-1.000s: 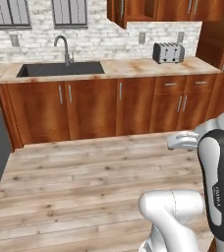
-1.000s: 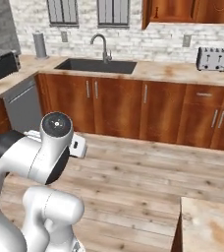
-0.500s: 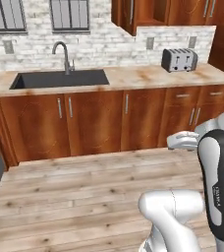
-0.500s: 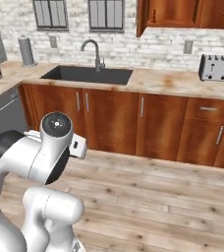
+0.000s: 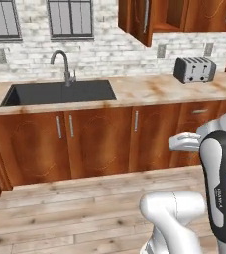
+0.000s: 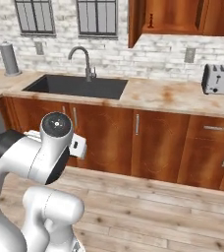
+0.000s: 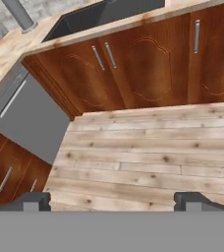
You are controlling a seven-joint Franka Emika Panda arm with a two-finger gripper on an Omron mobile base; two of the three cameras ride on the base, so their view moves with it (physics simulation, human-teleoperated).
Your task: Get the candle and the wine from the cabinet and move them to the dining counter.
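Kitchen floor point(image 7: 148, 152) below | tool point(image 7: 119, 199) jaws wide apart | holding nothing, touching nothing

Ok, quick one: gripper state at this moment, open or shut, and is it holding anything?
Gripper: open, jaws spread wide and holding nothing, pointed down at the wood floor.

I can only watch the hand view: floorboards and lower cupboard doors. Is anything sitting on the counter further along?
Observer: Yes, a silver toaster stands on the counter, to the right of the sink.
Operator: Are there cupboards up on the wall too?
Observer: One wall cabinet above that counter has its door swung open.
Operator: Is there anything inside it?
Observer: A small reddish item stands on its shelf. It is too small to name for certain.
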